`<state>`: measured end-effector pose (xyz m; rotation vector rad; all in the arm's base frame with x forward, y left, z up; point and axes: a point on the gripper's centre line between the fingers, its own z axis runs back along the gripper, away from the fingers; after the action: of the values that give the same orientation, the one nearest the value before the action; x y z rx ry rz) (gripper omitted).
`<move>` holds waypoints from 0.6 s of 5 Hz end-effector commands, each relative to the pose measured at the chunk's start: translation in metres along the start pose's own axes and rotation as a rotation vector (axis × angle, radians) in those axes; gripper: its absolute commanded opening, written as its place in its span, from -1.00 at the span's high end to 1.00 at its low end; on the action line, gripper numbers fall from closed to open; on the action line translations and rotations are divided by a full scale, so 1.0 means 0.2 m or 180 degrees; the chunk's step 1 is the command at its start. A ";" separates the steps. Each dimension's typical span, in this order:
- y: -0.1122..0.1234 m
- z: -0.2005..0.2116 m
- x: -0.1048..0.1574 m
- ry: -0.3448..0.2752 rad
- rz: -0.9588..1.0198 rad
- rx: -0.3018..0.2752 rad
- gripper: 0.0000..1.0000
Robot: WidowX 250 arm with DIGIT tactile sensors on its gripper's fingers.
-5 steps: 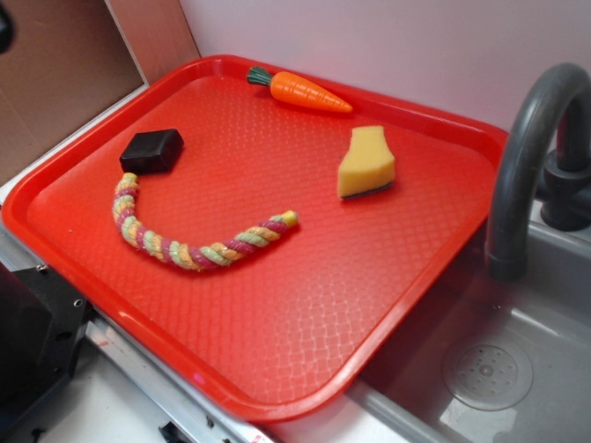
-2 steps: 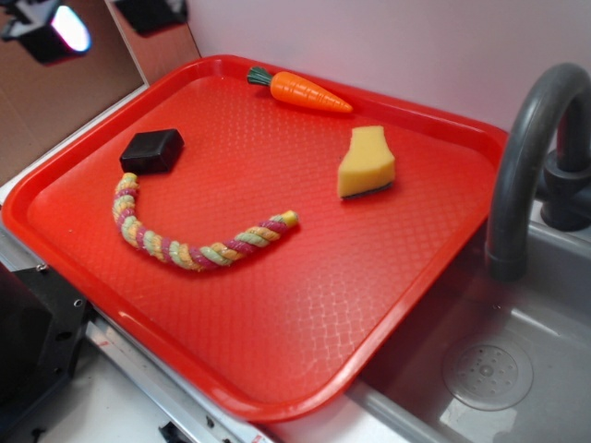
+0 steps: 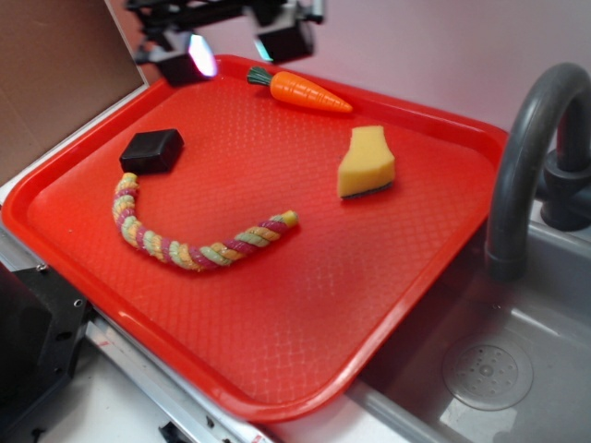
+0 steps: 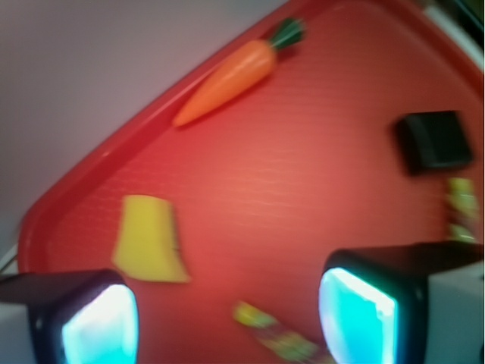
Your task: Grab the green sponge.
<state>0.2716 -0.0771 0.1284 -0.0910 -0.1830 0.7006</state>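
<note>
The green sponge (image 3: 367,162) is a yellow foam piece with a thin dark layer along its lower edge, lying on the right part of the red tray (image 3: 305,323). In the wrist view the green sponge (image 4: 149,239) shows blurred at the lower left, just above the left fingertip. My gripper (image 3: 240,51) hangs high over the tray's middle, left of the sponge. It stands open with nothing between its fingers (image 4: 356,311); the wrist view puts my gripper (image 4: 227,318) over bare tray.
An orange toy carrot (image 3: 300,89) lies by the tray's far rim. A black square block (image 3: 151,150) and a multicoloured twisted rope (image 3: 194,242) lie on the left half. A grey faucet (image 3: 526,157) and sink (image 3: 489,378) stand right of the tray.
My gripper has swung in from the upper left corner of the exterior view to above the tray's middle. The objects on the tray have not moved.
</note>
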 end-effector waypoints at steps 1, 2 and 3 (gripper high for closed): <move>-0.13 -0.15 0.14 0.0101 0.0124 -0.0256 -1.00; -0.16 -0.26 0.15 0.0277 0.0090 -0.0292 -1.00; -0.17 -0.33 0.15 0.0501 0.0075 -0.0353 -1.00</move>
<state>0.3174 -0.0867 0.0545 -0.2258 -0.0052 0.7013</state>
